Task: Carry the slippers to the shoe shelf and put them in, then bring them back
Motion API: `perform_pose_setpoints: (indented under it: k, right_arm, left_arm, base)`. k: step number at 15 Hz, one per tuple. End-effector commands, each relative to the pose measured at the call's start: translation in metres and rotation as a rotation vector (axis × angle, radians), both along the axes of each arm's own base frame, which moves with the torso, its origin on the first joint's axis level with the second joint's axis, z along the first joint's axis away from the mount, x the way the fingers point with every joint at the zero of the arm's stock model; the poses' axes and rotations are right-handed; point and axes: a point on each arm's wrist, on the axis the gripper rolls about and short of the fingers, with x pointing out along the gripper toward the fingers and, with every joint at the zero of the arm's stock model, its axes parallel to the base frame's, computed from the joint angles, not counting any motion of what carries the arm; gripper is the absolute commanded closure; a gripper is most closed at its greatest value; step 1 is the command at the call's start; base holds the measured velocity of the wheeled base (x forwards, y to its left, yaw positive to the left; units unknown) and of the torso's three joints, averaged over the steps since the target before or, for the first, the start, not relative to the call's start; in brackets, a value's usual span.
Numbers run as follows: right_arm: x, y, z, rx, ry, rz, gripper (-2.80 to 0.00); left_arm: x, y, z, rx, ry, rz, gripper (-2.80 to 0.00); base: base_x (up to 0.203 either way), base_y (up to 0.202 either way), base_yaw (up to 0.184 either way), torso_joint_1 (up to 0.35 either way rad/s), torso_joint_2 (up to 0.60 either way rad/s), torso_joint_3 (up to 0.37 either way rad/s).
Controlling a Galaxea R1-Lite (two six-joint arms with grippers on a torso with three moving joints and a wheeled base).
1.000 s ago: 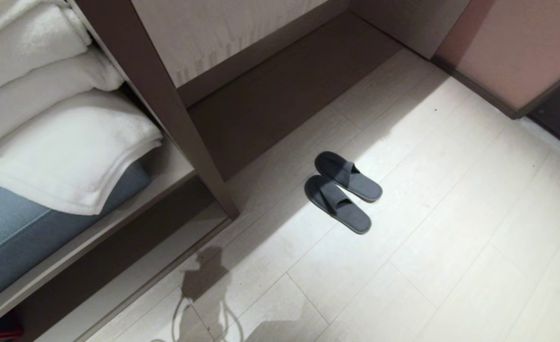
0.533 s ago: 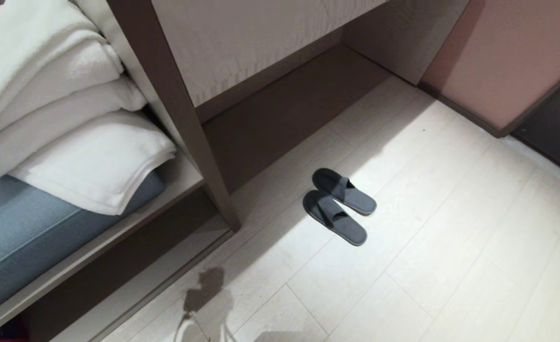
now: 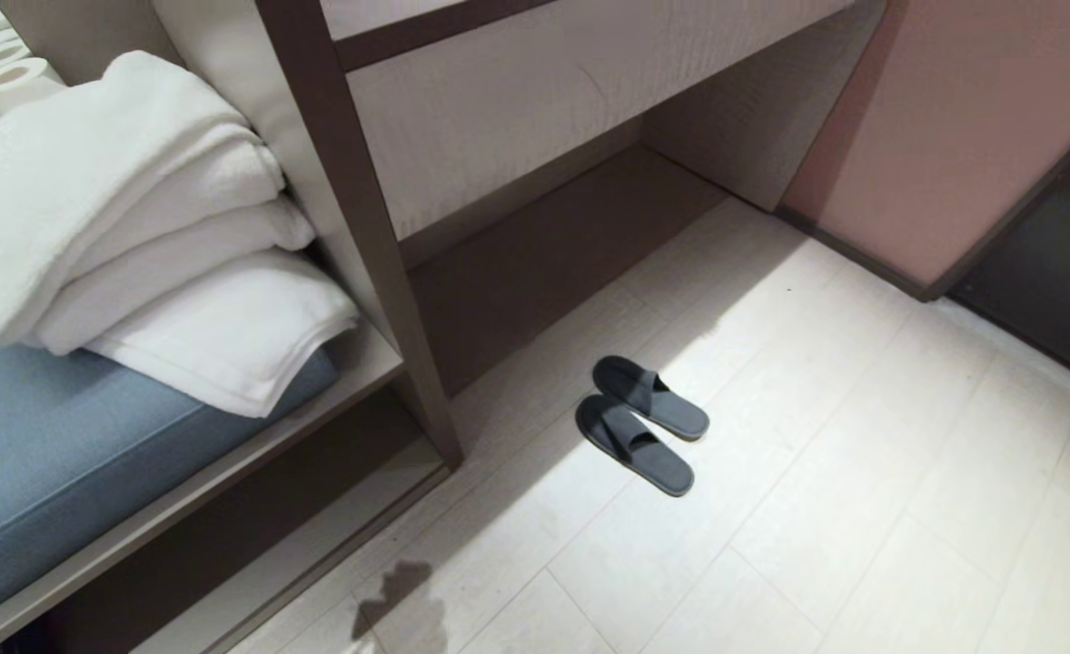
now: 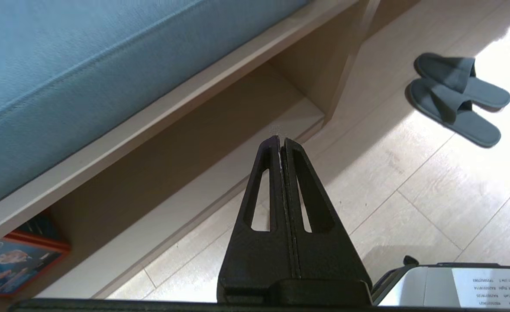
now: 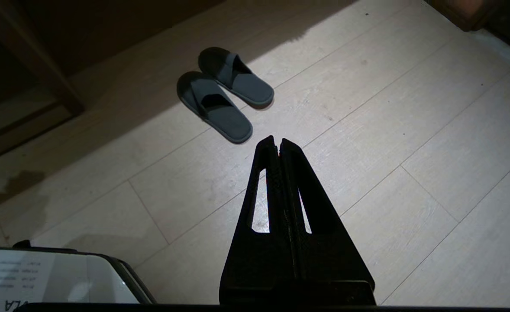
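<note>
Towel stack [image 3: 135,236] cut by left edge; colourful box [image 4: 17,260] half-hidden under bench [image 4: 108,143], print unreadable.

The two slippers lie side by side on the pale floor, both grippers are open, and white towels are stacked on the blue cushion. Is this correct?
Not quite. The left gripper and right gripper are both shut, fingers pressed together, as each wrist view shows. The rest holds: the slippers lie side by side on the floor, and the towels are stacked on the cushion.

Printed labels, mostly too small to read

A white label [image 4: 486,287] on the robot's base, lower right of the left wrist view, carries tiny upside-down print, illegible. A like label [image 5: 34,277], lower left of the right wrist view, ends in "- 2".
</note>
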Motion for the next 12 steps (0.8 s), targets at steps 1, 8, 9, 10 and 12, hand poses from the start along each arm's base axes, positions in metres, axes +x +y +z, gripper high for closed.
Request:
perform_pose_setpoints:
  k: [1,8,9,10,12]
  right_arm:
    - [0.0001,0.0,0.0001,-0.003,0.001,0.001,0.0]
    - [0.0001,0.0,0.0001,0.0,0.001,0.001,0.0]
    - [0.0001,0.0,0.0001,0.003,0.001,-0.001,0.0]
    - [0.0001,0.0,0.0001,0.007,0.001,-0.001,0.0]
    - [0.0001,0.0,-0.0001,0.005,0.003,-0.001,0.0]
  left_arm:
    - [0.0001,0.0,0.0001,0.0,0.0,0.0,0.0]
    - [0.0001,0.0,0.0001,0.0,0.0,0.0,0.0]
    - [0.0001,0.0,0.0001,0.0,0.0,0.0,0.0]
    - [0.0001,0.0,0.0001,0.0,0.0,0.0,0.0]
    - [0.0001,0.0,0.0001,0.0,0.0,0.0,0.0]
  base:
    - [0.0,0.0,0.0,0.004,0.01,0.204]
    - [0.0,0.0,0.0,0.004,0.0,0.203]
    - [0.0,0.0,0.0,0.011,0.0,0.199]
    - [0.0,0.0,0.0,0.002,0.01,0.212]
    - [0.0,0.0,0.0,-0.002,0.0,0.207]
